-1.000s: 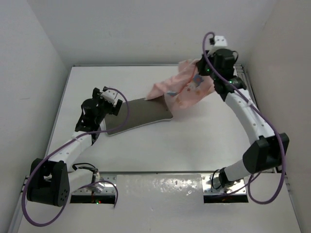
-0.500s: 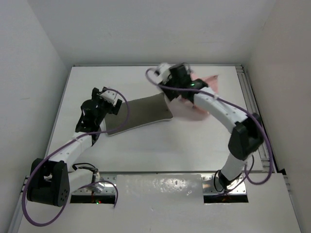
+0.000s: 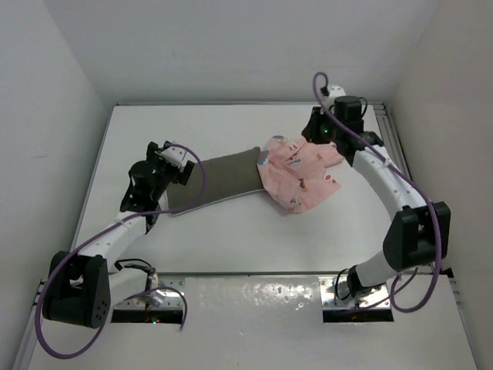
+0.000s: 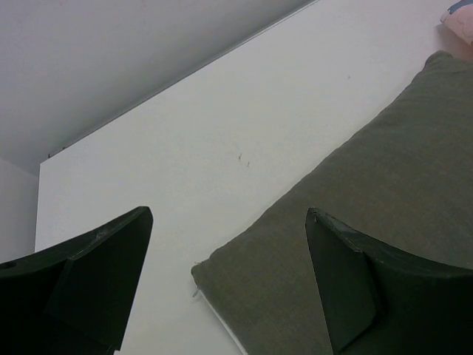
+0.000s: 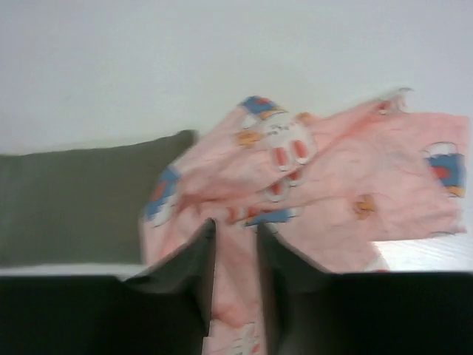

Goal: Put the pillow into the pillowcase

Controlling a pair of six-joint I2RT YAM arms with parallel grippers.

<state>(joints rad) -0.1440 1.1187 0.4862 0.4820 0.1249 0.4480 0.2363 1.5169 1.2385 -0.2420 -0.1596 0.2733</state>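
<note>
– Two things first: where are the pillow and the pillowcase?

– The pillow [image 3: 219, 179] lies flat on the white surface [image 3: 231, 231], a little left of the middle, with its long side running left to right. The pillowcase [image 3: 300, 173] lies crumpled at its right end and covers that end. If the end is inside the sleeve or only under it, I cannot tell.

– And your left jaws?

– My left jaws stand wide apart, released, above the left end of the pillow. In my left wrist view one side is over the grey cloth and the other over bare surface. A rounded corner of the pillow with its pale trim shows between them. They grasp nothing.

– The right jaws?

– My right jaws are over the far edge of the pillowcase, high above the white surface. They are almost together, with only a narrow slit, and pink cloth shows in that slit. Whether they pinch the cloth or it only lies behind them, I cannot tell; my right wrist view is somewhat blurred.
</note>
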